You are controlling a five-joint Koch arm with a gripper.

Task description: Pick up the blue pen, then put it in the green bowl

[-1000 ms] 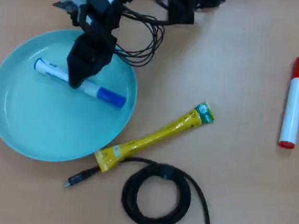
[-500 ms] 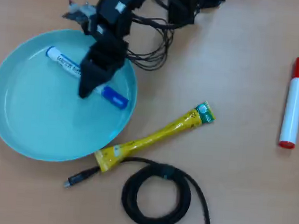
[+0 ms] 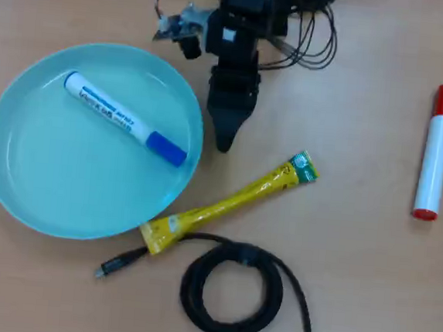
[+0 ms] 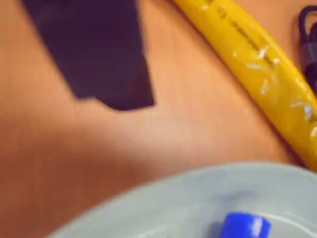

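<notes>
On the wooden worktop (image 3: 351, 286), seen from overhead: blue pen (image 3: 123, 118) lying inside the green bowl (image 3: 25, 188), long axis slanting from upper left down to its blue cap at lower right. Just right of the bowl's rim, the end effector (image 3: 224, 143), empty-looking, jaw state impossible to tell. Nearby: yellow tube (image 3: 230, 202), coiled black cable (image 3: 230, 289), red-capped marker (image 3: 434, 152) well apart. Nothing between.

Blue pen (image 3: 123, 118) lies (diagonally) inside green bowl (image 3: 41, 189).
</notes>
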